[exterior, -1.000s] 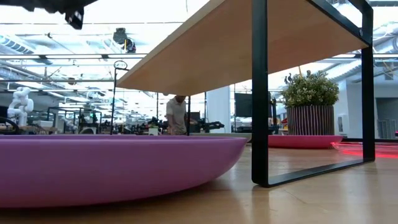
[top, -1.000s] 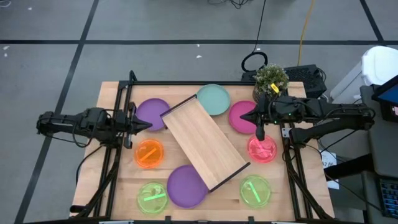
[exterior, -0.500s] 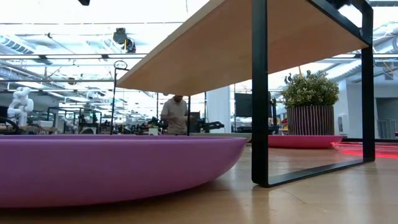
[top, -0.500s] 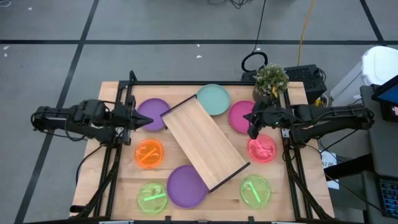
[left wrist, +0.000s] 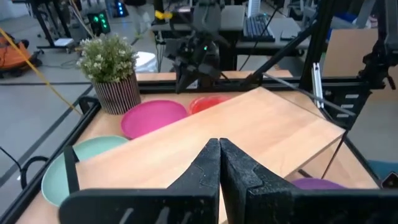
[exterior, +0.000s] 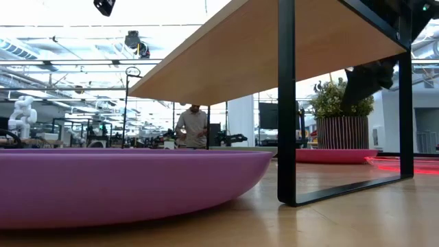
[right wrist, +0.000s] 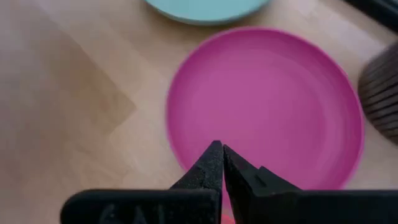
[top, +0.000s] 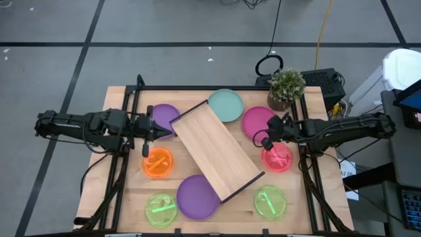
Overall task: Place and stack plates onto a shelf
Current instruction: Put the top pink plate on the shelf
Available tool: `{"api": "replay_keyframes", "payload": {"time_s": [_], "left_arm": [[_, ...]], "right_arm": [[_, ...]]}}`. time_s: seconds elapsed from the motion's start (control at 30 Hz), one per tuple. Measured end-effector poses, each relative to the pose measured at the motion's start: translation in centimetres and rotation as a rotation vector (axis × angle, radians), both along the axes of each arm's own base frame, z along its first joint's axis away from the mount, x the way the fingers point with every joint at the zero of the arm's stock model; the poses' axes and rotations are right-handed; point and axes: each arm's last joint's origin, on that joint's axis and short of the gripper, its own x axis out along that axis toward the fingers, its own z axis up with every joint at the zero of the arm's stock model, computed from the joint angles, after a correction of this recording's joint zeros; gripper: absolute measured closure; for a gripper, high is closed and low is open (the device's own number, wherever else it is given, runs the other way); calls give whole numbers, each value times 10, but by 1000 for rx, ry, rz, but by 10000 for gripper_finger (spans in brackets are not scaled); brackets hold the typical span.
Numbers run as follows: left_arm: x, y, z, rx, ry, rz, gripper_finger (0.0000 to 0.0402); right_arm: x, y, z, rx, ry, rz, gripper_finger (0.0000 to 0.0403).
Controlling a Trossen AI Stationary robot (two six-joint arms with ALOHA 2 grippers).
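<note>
The shelf (top: pixel 217 150), a light wooden board on a thin black frame, stands slantwise mid-table. Around it, plates lie flat on the tabletop: purple (top: pixel 162 118), teal (top: pixel 226 105), magenta (top: pixel 256 121), translucent red (top: pixel 277 158), orange (top: pixel 158 163), a second purple (top: pixel 197 197), and two green (top: pixel 161 209) (top: pixel 270 201). My left gripper (top: pixel 150 135) (left wrist: pixel 219 163) is shut, hovering between the far purple plate and the orange one, pointing at the shelf. My right gripper (top: pixel 266 140) (right wrist: pixel 222 162) is shut, hovering over the magenta plate's (right wrist: pixel 267 106) near rim, beside the red plate.
A potted plant (top: pixel 287 85) stands at the far right corner behind the magenta plate. Black frame rails (top: pixel 125 158) run along both table sides. In the low view the near purple plate (exterior: pixel 123 182) and a shelf leg (exterior: pixel 286 103) fill the foreground; a person (exterior: pixel 193 127) stands far behind.
My right gripper has moved from above the magenta plate toward the red plate and come down, now showing in the low view beside the plant. My left gripper has shifted a little near the far purple plate and tipped downward. No plate or shelf has moved.
</note>
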Motion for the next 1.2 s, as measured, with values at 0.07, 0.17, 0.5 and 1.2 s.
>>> {"api": "replay_keyframes", "payload": {"time_s": [0.07, 0.17, 0.5, 1.2], "left_arm": [[2, 0, 0, 6, -5, -2, 400], [6, -1, -2, 8, 10, -2, 400], [19, -2, -10, 14, 59, -2, 400], [35, -4, -22, -58, 133, 22, 400]], "right_arm": [[-1, -1, -1, 8, 1, -20, 403], [0, -2, -1, 11, -9, -36, 403], [-7, -14, -3, 35, 20, -169, 403], [-18, -37, -23, 135, 1, -486, 366]]}}
